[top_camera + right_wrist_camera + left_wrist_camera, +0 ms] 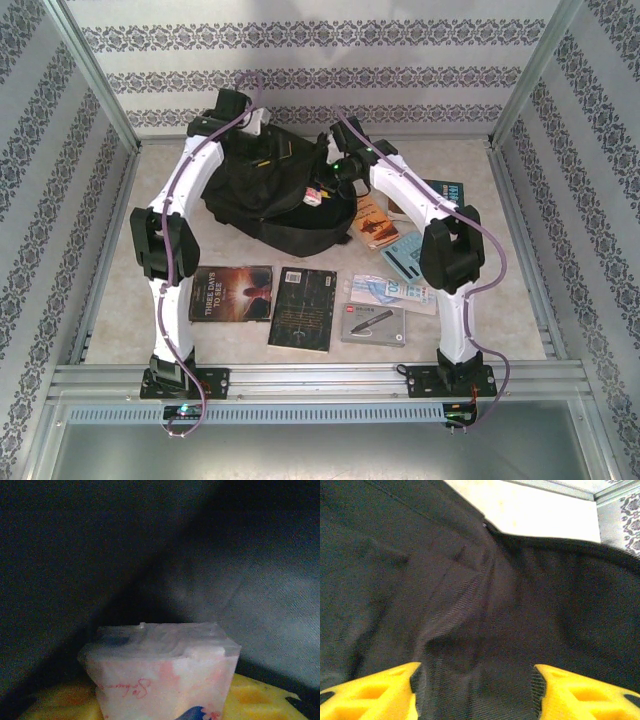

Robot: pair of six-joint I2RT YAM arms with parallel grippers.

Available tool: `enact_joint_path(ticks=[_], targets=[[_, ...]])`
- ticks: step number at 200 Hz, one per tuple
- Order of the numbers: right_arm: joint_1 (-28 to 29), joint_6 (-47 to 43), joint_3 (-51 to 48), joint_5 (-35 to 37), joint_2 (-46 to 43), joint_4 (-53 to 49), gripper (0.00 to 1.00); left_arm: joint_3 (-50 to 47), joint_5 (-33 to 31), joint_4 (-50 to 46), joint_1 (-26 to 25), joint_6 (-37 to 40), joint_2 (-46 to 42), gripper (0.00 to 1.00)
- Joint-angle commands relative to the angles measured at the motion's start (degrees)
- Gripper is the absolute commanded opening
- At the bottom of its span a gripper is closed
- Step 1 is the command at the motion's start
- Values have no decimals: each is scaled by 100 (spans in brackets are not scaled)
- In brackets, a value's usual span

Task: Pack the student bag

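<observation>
**Figure: overhead view with both wrist views.** The student bag (262,190) lies on the worktop (510,300) in the upper centre of the overhead frame, between my 2 arms.

- **Left tool:** My left tool (475,687) is at the bag's upper left. Its 2 yellow fingers (375,692) stand spread at the bottom of the left wrist view, over black bag fabric. I cannot tell whether they touch it.
- **Right tool:** My right tool (160,705) is at the bag's right edge. It pinches a white tissue packet (160,670) printed in pink and blue, with dark fabric behind it.
- **Lower centre:** Here lie the book "Three Days to See" (231,293), a black book (303,308) and a boxed pen (372,324).
- **Right of centre:** Here lie an orange-brown book (372,222) and a teal booklet (408,255).
</observation>
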Motion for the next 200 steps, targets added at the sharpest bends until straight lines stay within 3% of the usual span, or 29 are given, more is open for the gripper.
enact_joint_path(ticks=[1, 45, 94, 142, 200], targets=[[-6, 392, -263, -291, -423, 573, 44, -130, -540, -127, -400, -192, -608, 62], [-10, 625, -622, -444, -519, 855, 42, -488, -1333, -267, -1108, -134, -1250, 69], [3, 844, -814, -532, -478, 1228, 40, -440, -1729, -735, -1252, 136, -1102, 68], [11, 1013, -1060, -606, -535, 1514, 37, -554, -1669, -695, -1254, 158, -968, 58], [11, 1252, -1213, -713, -569, 1854, 34, -696, -1415, -589, -1244, 164, -740, 55]])
